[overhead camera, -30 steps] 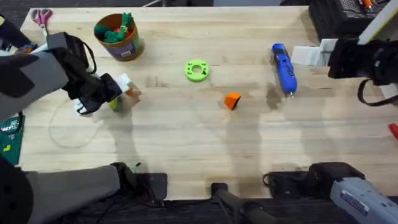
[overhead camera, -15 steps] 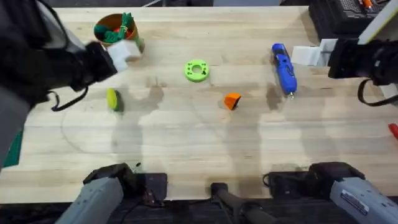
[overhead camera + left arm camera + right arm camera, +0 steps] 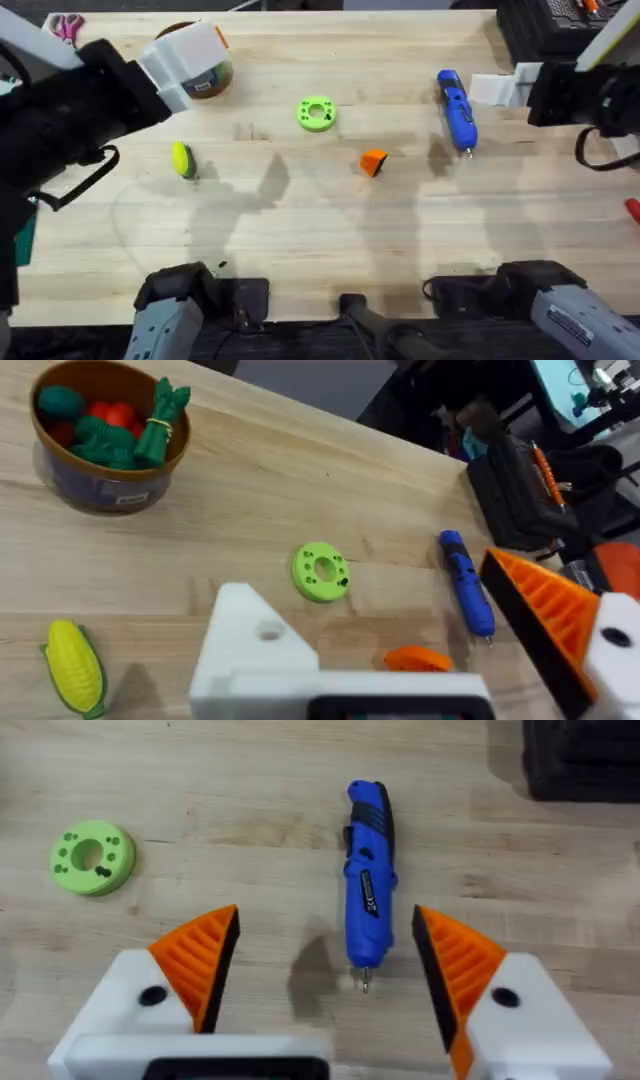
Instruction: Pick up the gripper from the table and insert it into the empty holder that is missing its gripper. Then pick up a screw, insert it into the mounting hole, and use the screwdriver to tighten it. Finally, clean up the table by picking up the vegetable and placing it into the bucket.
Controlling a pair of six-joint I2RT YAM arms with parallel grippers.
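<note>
The loose orange gripper (image 3: 373, 161) (image 3: 418, 658) lies mid-table. My left gripper (image 3: 185, 55) (image 3: 365, 585) hangs open and empty high over the back left. One of its fingers is the plain white holder (image 3: 250, 650); the other carries an orange ribbed wedge. It partly covers the bucket (image 3: 207, 81) (image 3: 100, 440) of toy vegetables. The yellow-green vegetable (image 3: 183, 160) (image 3: 75, 665) lies on the table in front of the bucket. The blue screwdriver (image 3: 455, 108) (image 3: 367, 880) lies at the right, just ahead of my open right gripper (image 3: 495, 90) (image 3: 325, 935).
A lime-green ring disc (image 3: 316, 113) (image 3: 92, 858) with small dark bits on it sits between bucket and screwdriver. Pink scissors (image 3: 65, 25) lie at the back left corner, and a black case (image 3: 540, 25) stands at the back right. A green board (image 3: 22, 240) lies at the left edge.
My left gripper has risen from beside the vegetable and swung back toward the bucket. The vegetable stays on the table. The right arm has not moved.
</note>
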